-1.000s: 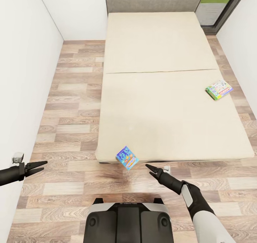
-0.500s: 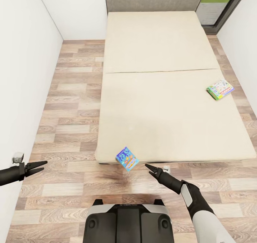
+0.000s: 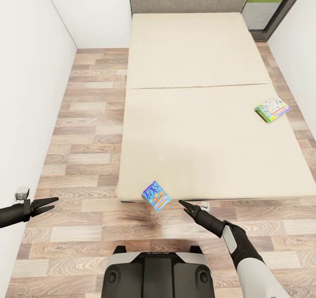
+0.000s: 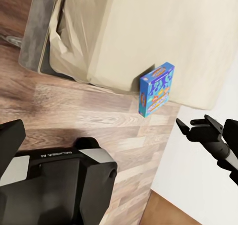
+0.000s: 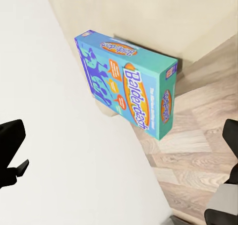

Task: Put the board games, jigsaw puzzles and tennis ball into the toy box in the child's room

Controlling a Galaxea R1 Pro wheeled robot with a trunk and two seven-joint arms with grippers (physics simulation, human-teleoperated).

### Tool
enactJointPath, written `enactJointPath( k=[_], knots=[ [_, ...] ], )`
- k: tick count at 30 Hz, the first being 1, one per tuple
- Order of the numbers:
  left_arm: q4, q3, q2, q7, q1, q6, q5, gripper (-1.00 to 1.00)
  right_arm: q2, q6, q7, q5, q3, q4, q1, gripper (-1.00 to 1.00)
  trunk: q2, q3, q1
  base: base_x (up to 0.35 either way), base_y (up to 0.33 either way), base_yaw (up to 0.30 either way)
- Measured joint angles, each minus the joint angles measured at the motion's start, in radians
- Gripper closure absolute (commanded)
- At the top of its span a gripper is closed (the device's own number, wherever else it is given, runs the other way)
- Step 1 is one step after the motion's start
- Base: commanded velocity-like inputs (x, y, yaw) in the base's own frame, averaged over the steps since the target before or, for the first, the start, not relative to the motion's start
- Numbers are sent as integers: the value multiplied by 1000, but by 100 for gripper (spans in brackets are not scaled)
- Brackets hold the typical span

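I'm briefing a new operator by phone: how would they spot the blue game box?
Find the big beige bed in the middle of the room and go to its near edge. The blue Balderdash box hangs over that edge above the wood floor, just ahead of the right claw. The other game box is green-edged, white-topped, and lies flat by the bed's right side.

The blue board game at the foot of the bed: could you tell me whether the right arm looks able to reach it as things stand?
Probably yes. The blue board game leans on the bed edge, and the right gripper points at it with only bare floor between.
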Motion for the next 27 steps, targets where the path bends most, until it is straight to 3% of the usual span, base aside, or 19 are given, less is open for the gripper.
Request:
enactJointPath(
  k=[12, 20, 27],
  knots=[
    [0, 0, 0, 0, 0, 0, -1, -100, 1, 5, -3, 0, 1, 0, 0, -100, -84, -38, 46, 0, 0, 0],
    [0, 0, 0, 0, 0, 0, -1, -100, 2, 7, -6, 1, 1, 0, 0, -100, -84, -38, 46, 0, 0, 0],
    [0, 0, 0, 0, 0, 0, -1, -100, 2, 7, -6, 2, 1, 0, -1, -100, -119, -53, 65, 0, 0, 0]
  ],
)
